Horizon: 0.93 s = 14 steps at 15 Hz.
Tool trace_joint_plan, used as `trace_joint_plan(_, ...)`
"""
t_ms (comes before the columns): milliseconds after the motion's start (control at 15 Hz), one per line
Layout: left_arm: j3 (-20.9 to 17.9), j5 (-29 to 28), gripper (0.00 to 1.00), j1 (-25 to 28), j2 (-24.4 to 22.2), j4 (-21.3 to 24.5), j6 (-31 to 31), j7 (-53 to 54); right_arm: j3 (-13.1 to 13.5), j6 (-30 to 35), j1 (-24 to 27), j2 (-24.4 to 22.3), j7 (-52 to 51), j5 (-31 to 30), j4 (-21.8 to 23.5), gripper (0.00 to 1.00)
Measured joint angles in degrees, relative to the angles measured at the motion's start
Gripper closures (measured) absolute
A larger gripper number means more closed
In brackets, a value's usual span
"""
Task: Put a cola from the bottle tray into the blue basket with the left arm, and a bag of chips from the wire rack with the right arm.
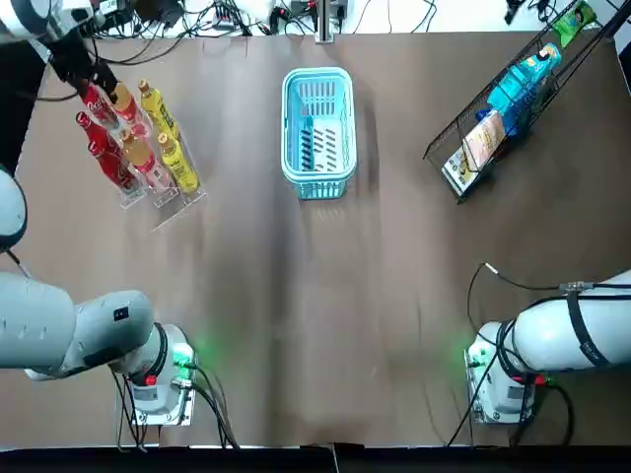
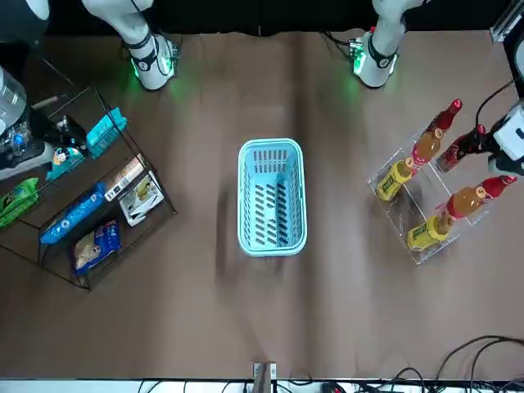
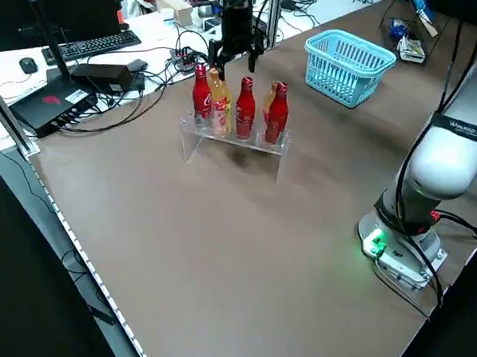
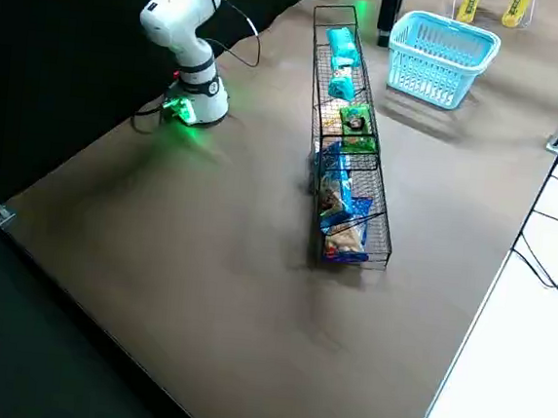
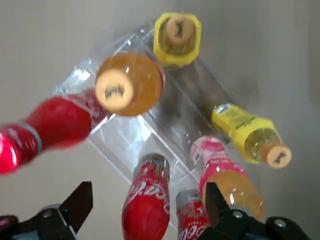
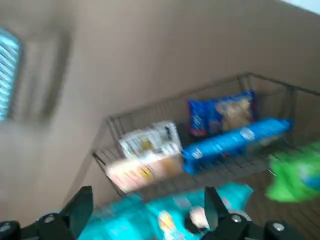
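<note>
Left gripper (image 3: 234, 57) is hanging just above the far end of the bottle tray (image 1: 173, 205), at the left of the table. Its fingers are standing wide apart with nothing between them. I think that is so they can slip down around one bottle. A red cola (image 5: 147, 192) is sitting right under the gap. It is standing in its slot with its cap pointing up at the gripper, so its long side is running up and down. The clear tray is keeping the bottles standing, so a neck is easy to grab from above.

In the middle, the blue basket (image 1: 320, 184) is sitting open side up with nothing in it. Both arms can probably reach it there.

At the right, the right gripper (image 6: 147, 196) is hovering over the wire rack (image 2: 90, 168), fingers spread and holding nothing. A teal bag (image 6: 170, 220), maybe chips, is lying just under it. Its long side seems to be running from one finger toward the other.
</note>
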State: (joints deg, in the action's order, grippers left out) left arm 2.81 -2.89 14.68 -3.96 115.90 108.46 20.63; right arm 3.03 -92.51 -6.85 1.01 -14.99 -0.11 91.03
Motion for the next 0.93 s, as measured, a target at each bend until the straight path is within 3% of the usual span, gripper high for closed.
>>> trace_joint_plan(67, 0.0, 0.0, 0.01, 0.6, -1.4, 2.1, 0.5, 0.5, 0.1, 2.0, 0.1, 0.0, -1.0, -2.9, -0.1, 0.02)
trace_joint_plan(133, 0.0, 0.0, 0.01, 1.4, -4.3, 5.5, 0.7, 0.7, -0.1, 6.2, -0.2, 0.0, -1.9, -8.6, -0.1, 0.10)
trace_joint_plan(333, 0.0, 0.0, 0.04, 2.4, -8.2, 9.5, 1.3, 1.7, -0.3, 8.9, -0.5, 0.2, -2.2, -10.7, 0.3, 0.11)
trace_joint_plan(400, 0.0, 0.0, 0.07, 2.6, -8.8, 10.1, 1.6, 2.0, -0.3, 9.0, -0.5, 0.3, -2.2, -10.8, 0.7, 0.19)
trace_joint_plan(467, 0.0, 0.0, 0.08, 2.6, -9.1, 10.4, 1.7, 2.0, -0.2, 9.0, -0.4, 0.6, -2.2, -10.9, 1.2, 0.20)
trace_joint_plan(667, 0.0, 0.0, 0.34, 2.6, -9.2, 10.7, 1.8, 2.0, -0.1, 9.0, -0.4, 2.6, -2.2, -11.0, 2.2, 0.26)
trace_joint_plan(733, 0.0, 0.0, 0.34, 2.6, -9.2, 10.7, 1.8, 2.0, -0.1, 9.0, -0.4, 3.5, -2.2, -11.0, 2.3, 0.27)
trace_joint_plan(933, 0.0, 0.0, 0.52, 2.7, -9.2, 10.8, 1.9, 2.0, -0.2, 9.0, -0.4, 4.7, -2.1, -11.1, 2.3, 0.28)
